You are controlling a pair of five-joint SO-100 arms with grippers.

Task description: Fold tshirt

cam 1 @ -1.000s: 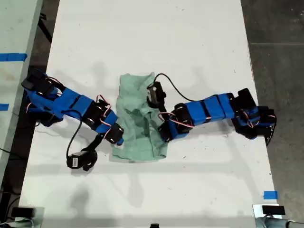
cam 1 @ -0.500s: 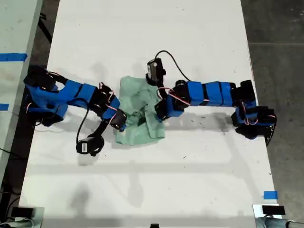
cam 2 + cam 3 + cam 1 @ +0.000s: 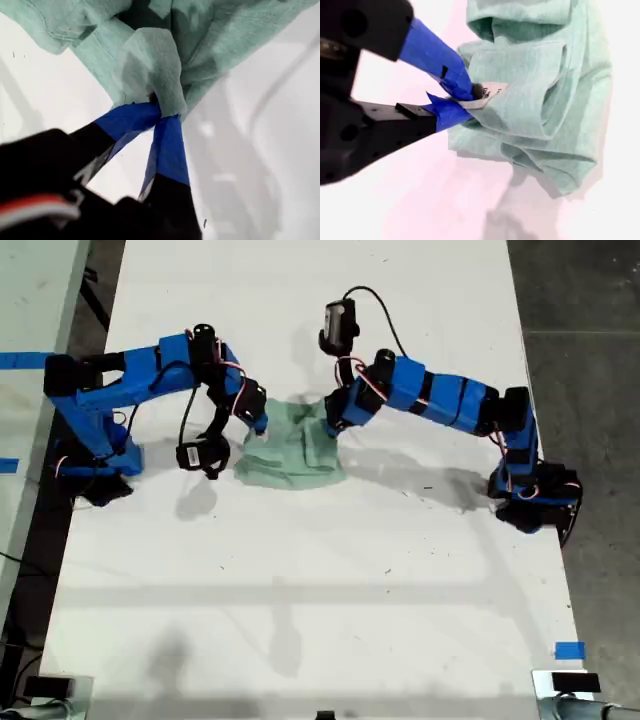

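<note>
Tshirt (image 3: pixel 292 448) bunched on white counter (image 3: pixel 320 620), strung between both end effectors. First end effector (image 3: pixel 159 111) clamped on cloth edge; second end effector (image 3: pixel 457 98) pinching label hem. Risk: thin pinches slip, bundle drops, fold collapses.

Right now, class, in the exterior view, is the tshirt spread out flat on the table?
No, the tshirt sits bunched in a small heap between the two arms.

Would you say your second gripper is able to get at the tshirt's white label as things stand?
Yes, it seems so: my second gripper is shut on the label at the edge of the tshirt.
</note>
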